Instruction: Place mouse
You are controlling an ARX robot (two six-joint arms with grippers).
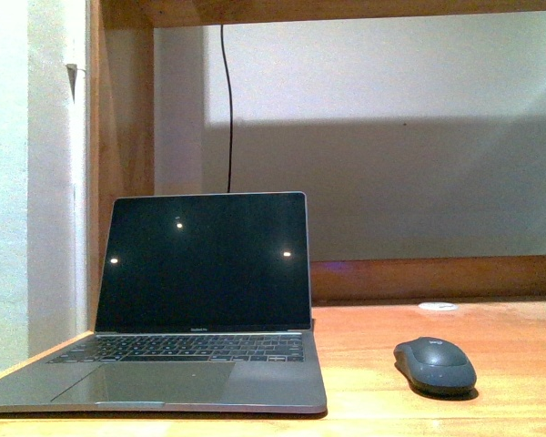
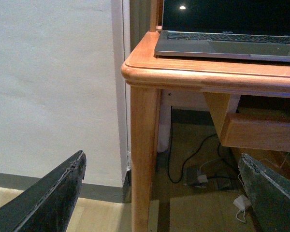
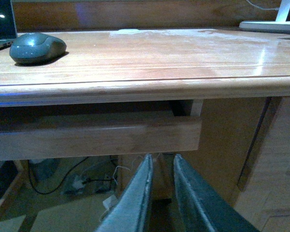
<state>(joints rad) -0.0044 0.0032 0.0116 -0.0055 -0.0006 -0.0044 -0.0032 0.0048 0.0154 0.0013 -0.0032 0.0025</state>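
Observation:
The dark grey domed mouse (image 1: 435, 365) rests on the wooden desk (image 1: 491, 337), just right of the open laptop (image 1: 200, 300). It also shows in the right wrist view (image 3: 37, 48), on the desktop next to the laptop's corner. My right gripper (image 3: 162, 162) is partly open and empty, below the desk's front edge and under the drawer, well away from the mouse. My left gripper (image 2: 162, 166) is open and empty, low beside the desk's left front leg (image 2: 144, 159). Neither arm shows in the front view.
A small white disc (image 1: 437, 306) lies at the back of the desk. A white lamp base (image 3: 268, 25) stands at the far right. A drawer front (image 3: 94, 135) hangs under the desktop. Cables and a power strip (image 2: 203, 176) lie on the floor.

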